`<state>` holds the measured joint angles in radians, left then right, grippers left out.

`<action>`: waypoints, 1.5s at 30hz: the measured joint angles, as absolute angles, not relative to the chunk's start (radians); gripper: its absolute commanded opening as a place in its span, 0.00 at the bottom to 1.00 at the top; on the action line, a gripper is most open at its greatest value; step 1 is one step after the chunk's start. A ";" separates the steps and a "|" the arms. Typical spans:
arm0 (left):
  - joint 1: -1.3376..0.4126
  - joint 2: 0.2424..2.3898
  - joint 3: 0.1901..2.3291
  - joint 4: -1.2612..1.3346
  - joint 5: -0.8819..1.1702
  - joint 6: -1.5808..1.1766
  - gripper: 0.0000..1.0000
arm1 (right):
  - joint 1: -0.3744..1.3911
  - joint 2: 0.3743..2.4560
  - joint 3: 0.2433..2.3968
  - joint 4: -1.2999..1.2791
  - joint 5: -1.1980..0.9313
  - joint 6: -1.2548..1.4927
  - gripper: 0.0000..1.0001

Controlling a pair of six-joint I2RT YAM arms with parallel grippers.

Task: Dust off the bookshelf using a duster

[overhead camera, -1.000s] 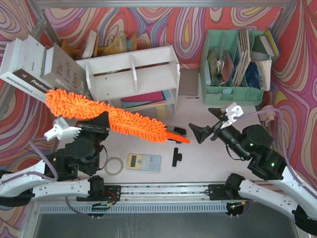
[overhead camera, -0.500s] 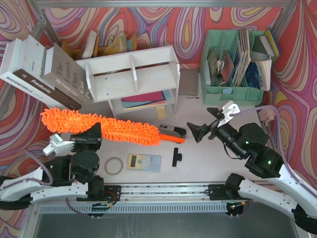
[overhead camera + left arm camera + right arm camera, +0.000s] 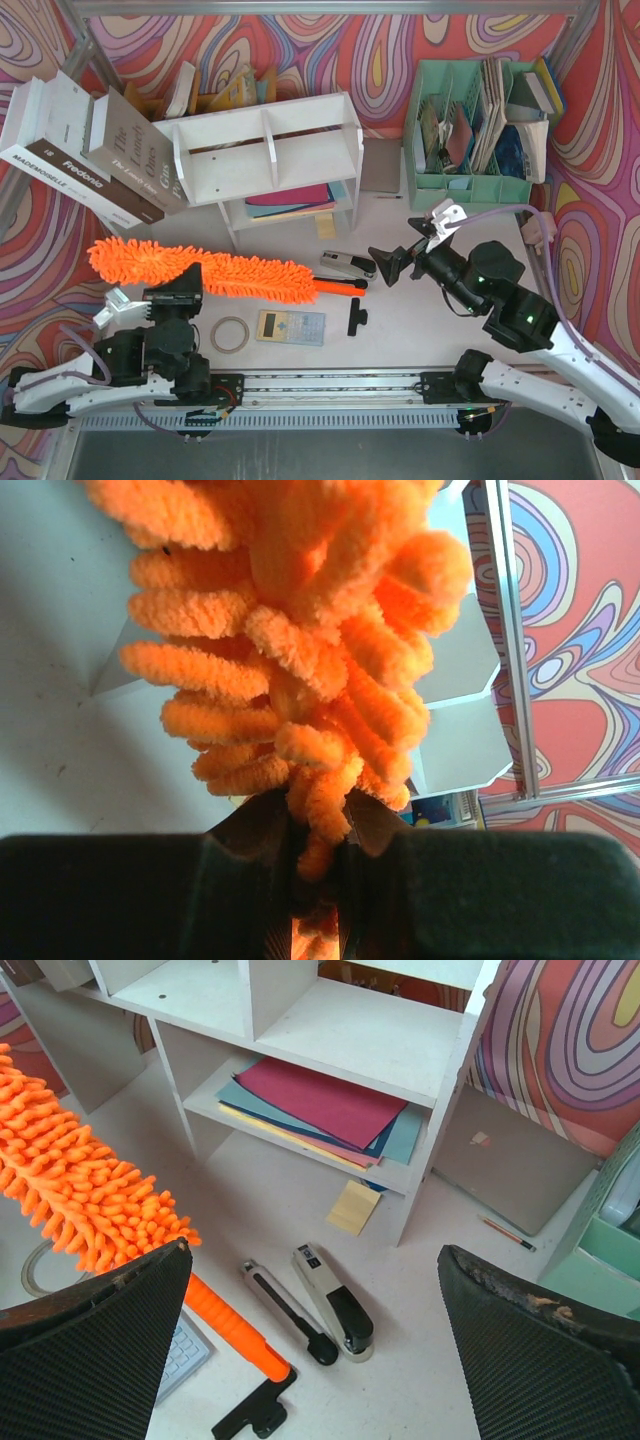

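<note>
The duster (image 3: 215,270) has come down and away from the bookshelf (image 3: 265,150). A second ago it slanted, its fluffy tip up near the leaning books (image 3: 70,140) at the shelf's left. Now it lies lower and nearer level, in front of the shelf and apart from it, above the tabletop (image 3: 420,330). The left pincer (image 3: 188,278) has drawn back toward the near edge with it. In the left wrist view its fingers (image 3: 255,830) are closed tight on the orange fibres, part way along the fluffy length and not on the handle. The right pincer (image 3: 398,262) has shifted left toward the stapler (image 3: 348,265); it gapes wide and has hold of nothing.

On the spine of the outer book "MADEMOISELLE" reads clearly, with "Freedom" on the brown spine beside it. The next spine shows "The" and "Ones"; the rest I cannot make out.

The duster is a long bright-orange brush of thick, wormy microfibre strands. Its short orange handle points right, its tip just beside the stapler. Whether the fluff touches the tabletop I cannot tell.

Coloured paper (image 3: 320,1100) lies on the shelf's lower tier. A tape roll (image 3: 230,334) and a calculator (image 3: 291,326) sit nearer the arms, and a mint-green file organizer (image 3: 470,180) stands at the far right.
</note>
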<state>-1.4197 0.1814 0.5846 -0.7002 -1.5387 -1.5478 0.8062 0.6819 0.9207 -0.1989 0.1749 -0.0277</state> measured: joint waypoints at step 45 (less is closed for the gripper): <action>-1.176 0.184 0.380 -1.129 -1.367 -2.069 0.14 | 0.806 0.727 0.875 -0.191 0.156 0.058 0.99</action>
